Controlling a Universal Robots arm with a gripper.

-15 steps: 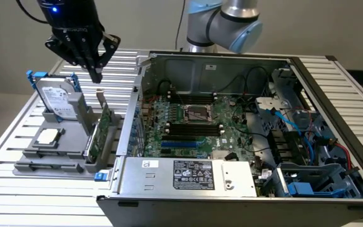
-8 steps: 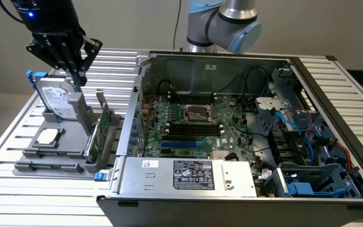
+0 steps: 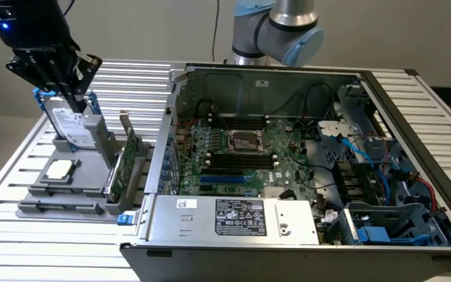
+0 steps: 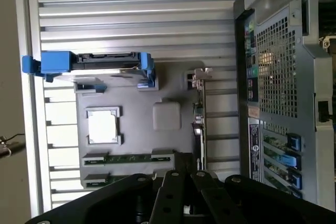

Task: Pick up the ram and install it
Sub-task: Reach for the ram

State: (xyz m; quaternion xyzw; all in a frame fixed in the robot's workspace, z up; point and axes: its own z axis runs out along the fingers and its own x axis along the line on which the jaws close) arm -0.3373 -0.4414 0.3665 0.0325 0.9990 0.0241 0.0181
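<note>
Power supply: the grey box [image 3: 237, 217] with a white label sat at the nearest edge of the open computer case [image 3: 413, 106].
Table: the slatted metal top [image 3: 22, 247] carried both the case and a grey fixture tray [image 3: 33, 191] [image 4: 136, 129], which stood on the exterior view's left of the case.
Ram: the ram [image 4: 128, 158] lay in a holder of the fixture tray, outside the case, with nothing gripping it.
Processor: a square chip [image 3: 59, 170] [image 4: 102, 127] rested flat in the tray, just beyond the ram.
Expansion card: the green card [image 3: 127, 167] stood upright at the side of the tray nearest the case.
Motherboard: the board [image 3: 241, 176] lay inside the case, with its black memory slots [image 3: 241, 160] beside the central socket.
Hard drive: the drive [image 3: 73, 126] [image 4: 105, 66] stood on edge in a blue caddy at the far end of the tray.
Gripper: the gripper [image 3: 77, 106] [image 4: 184, 169] hung over the tray, its fingers together with nothing between them, apart from the ram.
Arm: the grey and blue joints [image 3: 284, 29] rose behind the case.
</note>
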